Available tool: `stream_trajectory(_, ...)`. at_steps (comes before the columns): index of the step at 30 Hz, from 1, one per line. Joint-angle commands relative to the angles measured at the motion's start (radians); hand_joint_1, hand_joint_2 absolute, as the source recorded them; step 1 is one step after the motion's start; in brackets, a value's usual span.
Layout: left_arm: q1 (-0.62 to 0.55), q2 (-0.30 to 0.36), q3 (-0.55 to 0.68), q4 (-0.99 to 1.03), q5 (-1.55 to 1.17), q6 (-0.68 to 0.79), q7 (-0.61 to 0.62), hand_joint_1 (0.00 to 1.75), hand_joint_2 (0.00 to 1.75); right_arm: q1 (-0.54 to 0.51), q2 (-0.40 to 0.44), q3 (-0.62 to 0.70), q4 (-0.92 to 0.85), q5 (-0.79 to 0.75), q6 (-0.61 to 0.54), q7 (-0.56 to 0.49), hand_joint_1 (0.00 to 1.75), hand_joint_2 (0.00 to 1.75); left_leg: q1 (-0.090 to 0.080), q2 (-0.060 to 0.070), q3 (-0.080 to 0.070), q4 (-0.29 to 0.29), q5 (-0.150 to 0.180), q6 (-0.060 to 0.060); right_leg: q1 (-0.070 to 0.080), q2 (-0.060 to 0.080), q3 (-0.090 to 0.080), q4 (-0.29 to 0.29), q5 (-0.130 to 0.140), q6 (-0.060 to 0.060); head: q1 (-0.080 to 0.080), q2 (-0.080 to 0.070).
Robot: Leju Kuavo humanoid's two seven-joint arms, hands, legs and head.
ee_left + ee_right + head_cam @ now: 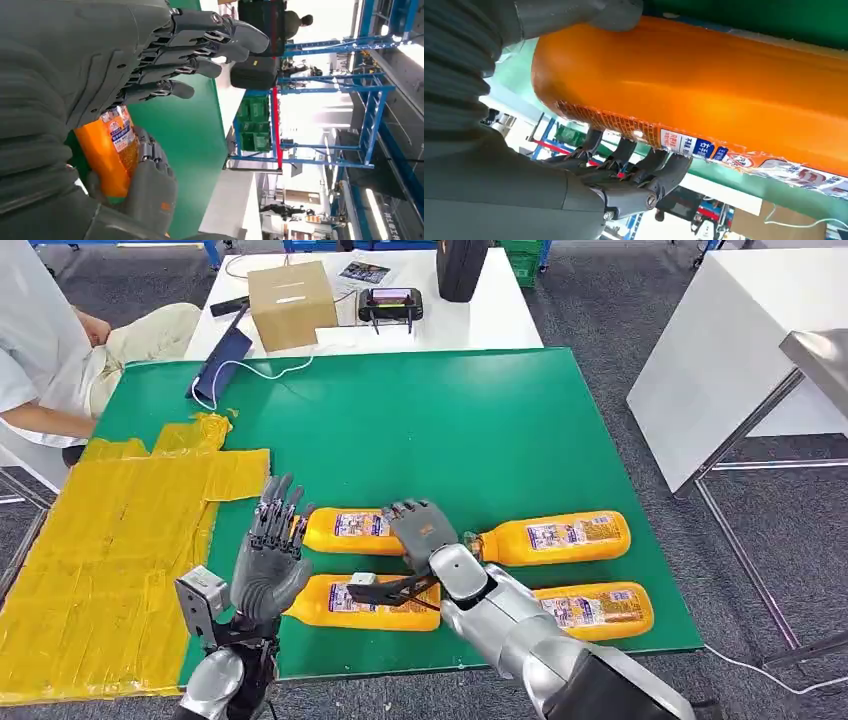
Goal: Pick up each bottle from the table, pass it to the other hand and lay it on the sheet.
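The right robot hand [422,528] rests on the orange plastic labelled bottle [352,530], fingers reaching over its top and far side, grasp unconfirmed; long axis parallels the counter's near edge. The left robot hand [270,558] waits released beside its cap end.

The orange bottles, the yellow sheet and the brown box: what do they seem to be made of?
The orange bottles look like glossy plastic: the right wrist view shows soft highlights along one body, with a printed label film. The yellow sheet seems thin plastic film or taped paper, since it lies wrinkled with seams. The brown box looks like matte cardboard.
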Motion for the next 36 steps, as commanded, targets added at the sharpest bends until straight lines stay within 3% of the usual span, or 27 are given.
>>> stream_trajectory(1,-0.034,0.001,-0.015,0.056,-0.004,-0.005,0.008,0.00,1.75,0.026,-0.015,-0.060,0.079,-0.032,0.144,0.000,0.02,1.75,0.001,-0.006,0.004,-0.002,0.000,-0.001,0.000,0.002,0.005,-0.002,-0.001,-0.002,0.000,0.000)
stream_trajectory(7,-0.034,0.001,-0.015,0.056,-0.004,-0.005,0.008,0.00,1.75,0.026,-0.015,-0.060,0.079,-0.032,0.144,0.000,0.00,1.75,0.001,-0.005,0.005,-0.002,0.000,0.000,0.000,0.002,0.005,-0.002,-0.001,-0.001,0.000,0.000)
stream_trajectory(12,-0.055,-0.009,-0.011,0.090,0.017,-0.016,0.007,0.00,1.75,0.032,-0.008,-0.114,0.089,-0.077,0.286,-0.010,0.00,1.75,0.001,-0.005,0.006,-0.002,0.000,-0.001,0.000,0.001,0.006,-0.002,-0.001,-0.001,0.000,0.000)
stream_trajectory(21,-0.064,-0.012,-0.024,0.113,0.032,-0.027,0.001,0.00,1.75,0.054,-0.016,-0.149,0.100,-0.091,0.363,-0.014,0.00,1.75,0.002,-0.007,0.009,-0.003,0.000,-0.001,0.000,0.000,0.010,-0.003,-0.001,-0.001,0.000,0.000)
stream_trajectory(22,-0.064,-0.012,-0.024,0.113,0.032,-0.027,0.001,0.00,1.75,0.054,-0.016,-0.149,0.100,-0.091,0.363,-0.014,0.38,1.75,0.002,-0.009,0.009,-0.003,0.001,-0.001,0.000,0.000,0.011,-0.004,-0.001,-0.002,0.000,0.000)
stream_trajectory(23,-0.062,-0.012,-0.024,0.113,0.032,-0.027,0.001,0.00,1.75,0.056,-0.015,-0.149,0.098,-0.090,0.362,-0.015,1.13,1.75,0.001,-0.005,0.010,-0.002,0.000,0.000,0.000,0.000,0.009,-0.003,-0.001,-0.001,0.000,0.000)
stream_trajectory(24,-0.061,-0.012,-0.024,0.112,0.032,-0.027,0.001,0.00,1.75,0.057,-0.014,-0.150,0.097,-0.090,0.360,-0.016,1.43,1.75,0.002,-0.009,0.010,-0.003,0.000,-0.001,0.001,0.001,0.010,-0.004,-0.001,-0.002,0.000,0.000)
stream_trajectory(31,-0.050,-0.012,-0.034,0.092,0.030,-0.029,0.003,0.00,1.75,0.068,-0.017,-0.166,0.088,-0.086,0.304,-0.015,1.71,1.75,0.002,-0.007,0.012,-0.003,-0.001,-0.002,0.001,0.002,0.004,-0.004,-0.001,-0.002,0.000,0.000)
stream_trajectory(36,-0.029,-0.009,-0.040,0.053,0.012,-0.028,0.017,0.00,1.75,0.086,-0.026,-0.214,0.062,-0.101,0.134,-0.015,1.75,1.75,0.002,-0.005,0.013,-0.002,-0.002,-0.002,0.000,0.002,0.003,-0.003,-0.002,-0.002,0.000,0.000)
